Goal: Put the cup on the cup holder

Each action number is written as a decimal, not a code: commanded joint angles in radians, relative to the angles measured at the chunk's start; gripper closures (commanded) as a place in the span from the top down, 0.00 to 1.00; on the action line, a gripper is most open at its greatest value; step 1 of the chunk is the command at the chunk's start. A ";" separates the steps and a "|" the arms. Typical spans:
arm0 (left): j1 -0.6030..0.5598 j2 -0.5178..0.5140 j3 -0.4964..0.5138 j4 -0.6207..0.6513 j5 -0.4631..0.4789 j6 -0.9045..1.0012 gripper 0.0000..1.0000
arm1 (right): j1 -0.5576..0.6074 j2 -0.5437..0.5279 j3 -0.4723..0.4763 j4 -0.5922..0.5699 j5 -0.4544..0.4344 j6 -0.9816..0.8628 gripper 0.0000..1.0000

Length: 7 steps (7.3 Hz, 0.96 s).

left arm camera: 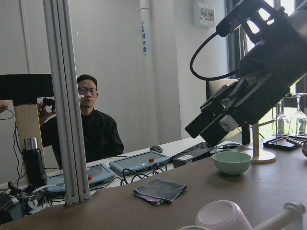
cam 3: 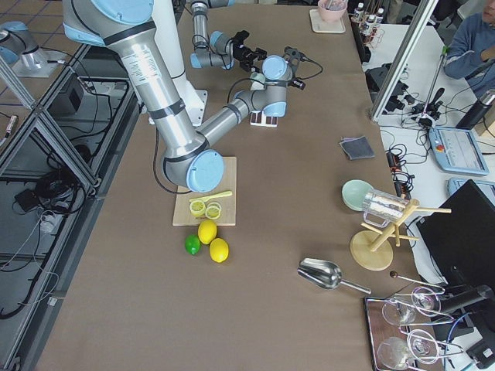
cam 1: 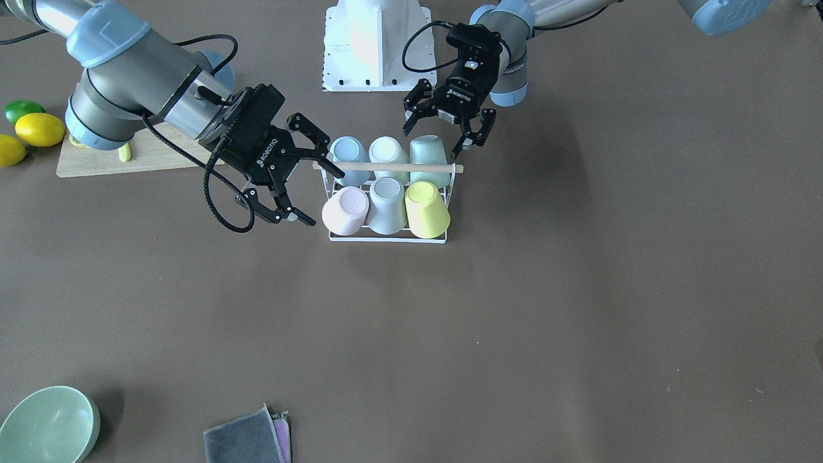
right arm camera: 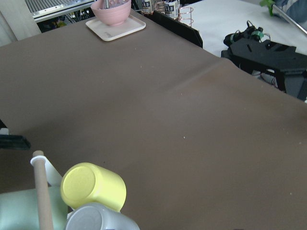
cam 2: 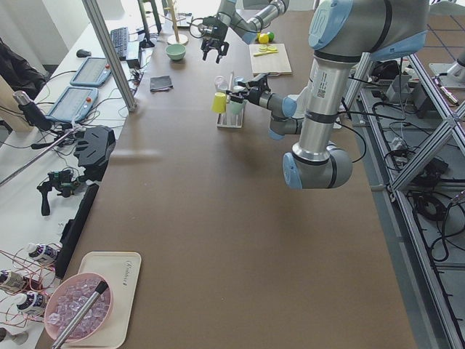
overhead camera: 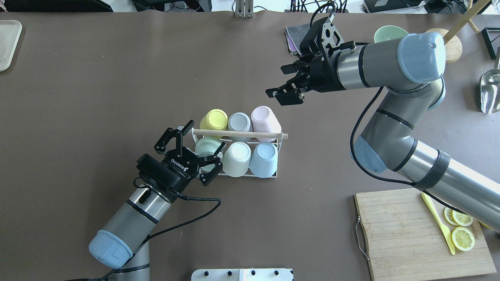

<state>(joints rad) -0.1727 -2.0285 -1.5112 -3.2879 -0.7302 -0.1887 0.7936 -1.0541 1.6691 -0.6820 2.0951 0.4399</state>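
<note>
The brown bench (overhead camera: pixel 97 97) carries the cup holder (overhead camera: pixel 238 134) around its middle, somewhat nearer the robot-side edge, with six cups (cam 1: pixel 387 206) upturned on it in two rows of three. The left gripper (cam 1: pixel 432 141) hangs over the holder's robot-side row, its fingers spread to either side of the mint cup (cam 1: pixel 429 164) at that row's end; whether they touch it cannot be told. The right gripper (cam 1: pixel 325 198) sits just beside the holder's opposite end, fingers spread wide and holding nothing.
</note>
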 commanded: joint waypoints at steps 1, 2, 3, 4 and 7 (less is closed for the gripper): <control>-0.039 0.001 -0.010 -0.006 -0.005 0.000 0.98 | 0.049 -0.001 0.095 -0.293 0.131 -0.042 0.92; -0.068 0.001 -0.053 0.004 -0.009 0.000 0.98 | 0.047 -0.009 0.103 -0.380 0.175 -0.046 1.00; -0.112 0.004 -0.102 0.034 -0.017 -0.002 0.98 | 0.056 -0.016 0.095 -0.425 0.216 -0.040 1.00; -0.158 0.005 -0.156 0.098 -0.073 -0.003 0.98 | 0.070 -0.023 0.100 -0.588 0.311 -0.029 1.00; -0.231 0.061 -0.188 0.237 -0.244 -0.011 0.98 | 0.154 -0.094 0.132 -0.702 0.271 -0.111 1.00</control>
<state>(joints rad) -0.3805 -2.0041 -1.6919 -3.0940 -0.9224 -0.1956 0.9081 -1.1075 1.7979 -1.3611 2.3858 0.3765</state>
